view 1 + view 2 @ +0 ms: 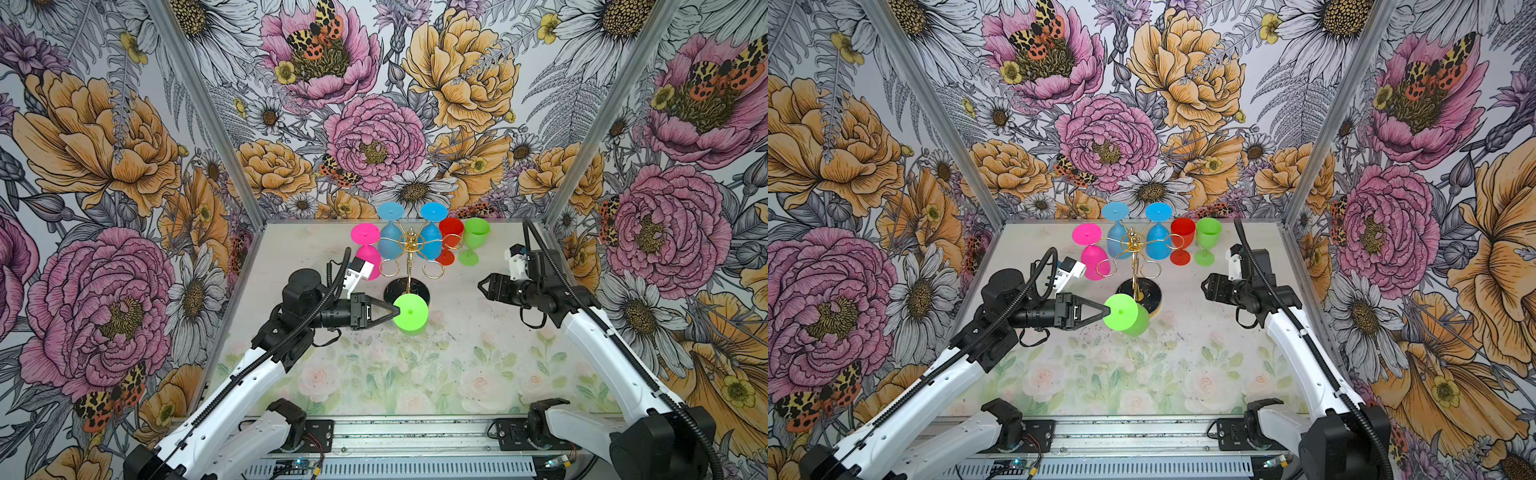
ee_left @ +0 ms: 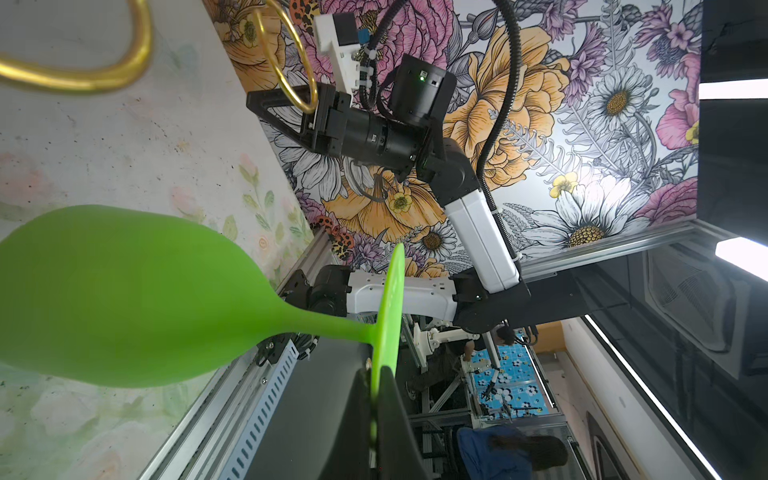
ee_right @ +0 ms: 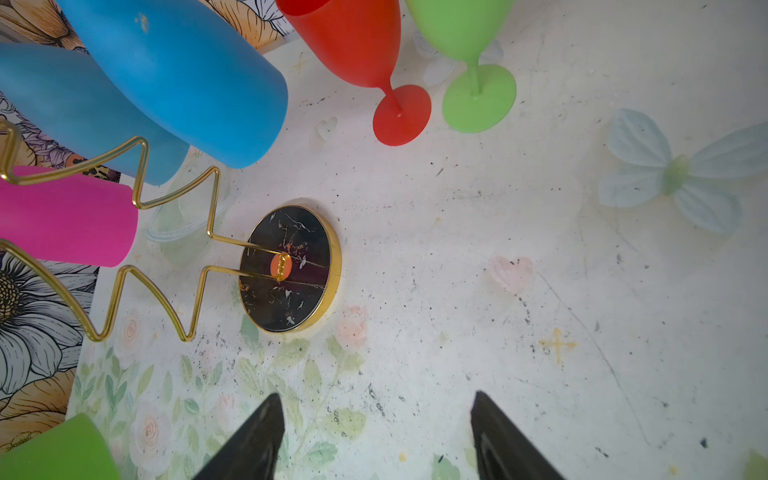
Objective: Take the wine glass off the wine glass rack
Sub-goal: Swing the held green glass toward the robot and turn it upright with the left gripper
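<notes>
Six glasses, one wine glass rack (image 1: 410,241), two arms
Two blue glasses (image 1: 388,246) and one pink glass (image 1: 364,233) hang on it; one red glass (image 1: 451,230) and one green glass (image 1: 476,232) stand at its 3 o'clock. Pale scuffed rose-print table (image 1: 478,365), flowered walls (image 1: 374,124). The left gripper (image 1: 392,311), reaching level, pinches the foot rim of the lime wine glass (image 1: 411,312), inverted, off the rack at 6 o'clock of its base. The right gripper (image 1: 483,286) hovers at 3 o'clock, jaws wide, empty.

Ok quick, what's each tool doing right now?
Left tool: shut on the green wine glass, pinching its foot.
Right tool: open, holding nothing.
</notes>
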Robot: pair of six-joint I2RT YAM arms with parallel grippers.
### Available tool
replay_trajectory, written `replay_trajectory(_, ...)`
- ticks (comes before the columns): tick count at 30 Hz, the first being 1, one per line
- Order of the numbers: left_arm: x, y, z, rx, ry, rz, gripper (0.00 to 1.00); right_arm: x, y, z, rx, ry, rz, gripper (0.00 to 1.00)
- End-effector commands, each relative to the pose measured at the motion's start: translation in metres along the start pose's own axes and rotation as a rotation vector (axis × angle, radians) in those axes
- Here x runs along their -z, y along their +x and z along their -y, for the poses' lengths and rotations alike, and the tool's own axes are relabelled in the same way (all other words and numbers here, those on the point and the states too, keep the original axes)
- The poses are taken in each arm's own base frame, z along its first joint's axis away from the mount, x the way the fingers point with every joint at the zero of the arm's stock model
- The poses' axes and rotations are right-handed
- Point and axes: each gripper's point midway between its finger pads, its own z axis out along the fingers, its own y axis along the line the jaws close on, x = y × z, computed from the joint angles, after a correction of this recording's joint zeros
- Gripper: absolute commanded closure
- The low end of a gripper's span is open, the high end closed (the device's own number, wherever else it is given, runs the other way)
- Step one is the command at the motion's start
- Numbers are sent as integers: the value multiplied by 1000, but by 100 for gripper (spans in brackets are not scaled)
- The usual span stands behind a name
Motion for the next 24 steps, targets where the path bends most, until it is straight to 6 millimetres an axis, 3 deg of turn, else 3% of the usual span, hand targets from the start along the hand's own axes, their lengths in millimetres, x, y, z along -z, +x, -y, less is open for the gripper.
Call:
replay_trajectory(1,1,-5,16,-179,-36,52,100,9,-6,-14,7,-37,5,28)
replay_trajectory(13,-12,17,38,-562,-58,66,100,6,1,-37,27,-119,-60,28)
replay_trajectory(24,-33,59,7,-898,-94,-89,100,5,12,-54,31,-199,-130,28)
